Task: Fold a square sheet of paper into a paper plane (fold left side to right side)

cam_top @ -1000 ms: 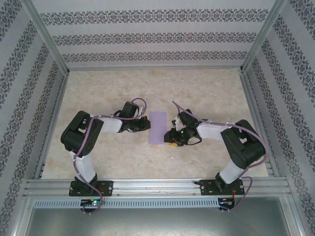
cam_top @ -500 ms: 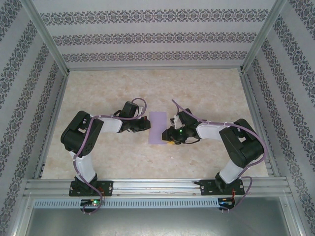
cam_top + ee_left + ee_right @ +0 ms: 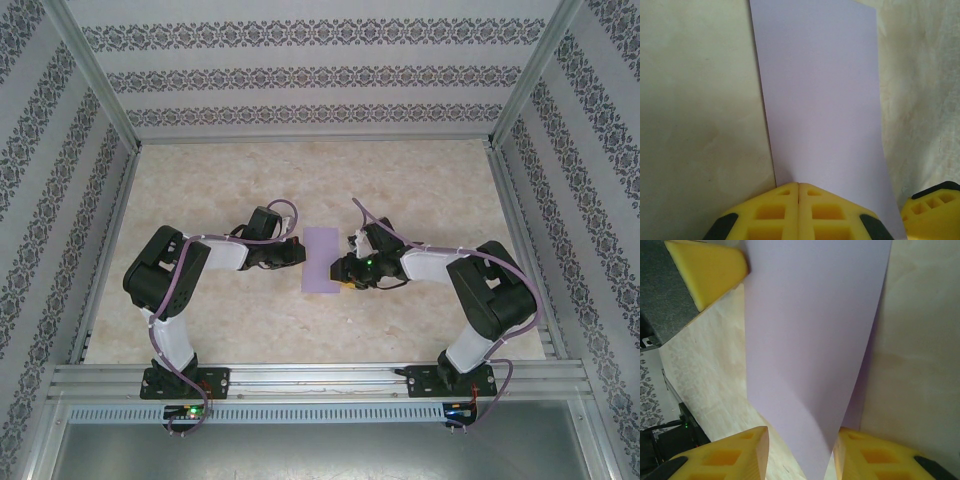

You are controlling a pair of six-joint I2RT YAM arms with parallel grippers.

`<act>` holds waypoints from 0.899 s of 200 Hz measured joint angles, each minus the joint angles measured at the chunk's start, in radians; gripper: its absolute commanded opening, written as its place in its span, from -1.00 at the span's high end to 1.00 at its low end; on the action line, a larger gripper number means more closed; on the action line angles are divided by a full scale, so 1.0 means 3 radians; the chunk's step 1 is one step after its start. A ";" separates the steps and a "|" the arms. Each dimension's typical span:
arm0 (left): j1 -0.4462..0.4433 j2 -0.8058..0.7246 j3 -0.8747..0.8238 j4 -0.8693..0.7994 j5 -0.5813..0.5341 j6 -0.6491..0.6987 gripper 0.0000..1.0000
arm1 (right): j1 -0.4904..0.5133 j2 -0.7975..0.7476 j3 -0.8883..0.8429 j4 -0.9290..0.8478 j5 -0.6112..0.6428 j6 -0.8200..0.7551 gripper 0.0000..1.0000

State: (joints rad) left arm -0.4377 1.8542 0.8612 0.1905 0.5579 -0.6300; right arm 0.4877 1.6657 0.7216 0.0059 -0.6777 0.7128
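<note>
The marbled beige counter (image 3: 420, 200) reads as hard, matt and lightly veined, a surface on which thin paper can be expected to slide. At its middle, between the two arms, the square sheet of paper (image 3: 322, 259) lies as a narrow lavender rectangle, so the left half is judged to be already carried over onto the right. It is plain, smooth and unmarked. It is thin enough to bow: in the right wrist view its upper layer arches off the counter, with a darker strip showing beneath the edge. The left pincer (image 3: 299, 252) is pressed together, its tip set at the sheet's left edge. Whether the paper is pinned there or only touched cannot be told. The right pincer (image 3: 344, 271) is held apart, and the raised right edge passes between its yellow, pocketed fingers (image 3: 740, 455). For a clean fold, the left edge should be kept anchored and the loose layer lowered until the edges match. Pressure should then be drawn slowly along the crease, so that nothing is dragged askew.
</note>
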 measured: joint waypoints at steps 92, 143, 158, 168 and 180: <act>-0.0004 -0.0008 -0.0015 0.0023 -0.0006 -0.0003 1.00 | -0.0181 0.0352 0.0388 0.0037 -0.0070 -0.0017 0.26; -0.0005 -0.0008 -0.0015 0.0029 -0.0006 -0.0024 1.00 | -0.0248 0.0533 0.0537 0.0046 -0.0090 -0.0047 0.32; -0.0006 -0.0008 -0.0015 0.0031 -0.0006 -0.0024 1.00 | -0.0268 0.0572 0.0559 0.0046 -0.0097 -0.0065 0.33; -0.0006 -0.0008 -0.0015 0.0029 -0.0006 -0.0024 1.00 | -0.0289 0.0595 0.0566 0.0046 -0.0102 -0.0079 0.34; -0.0006 -0.0008 -0.0015 0.0029 -0.0006 -0.0024 1.00 | -0.0303 0.0612 0.0566 0.0045 -0.0117 -0.0098 0.38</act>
State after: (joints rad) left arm -0.4397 1.8519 0.8566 0.1993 0.5560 -0.6373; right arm 0.3969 1.8492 0.8913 0.0193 -0.7128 0.6834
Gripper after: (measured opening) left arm 0.043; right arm 0.326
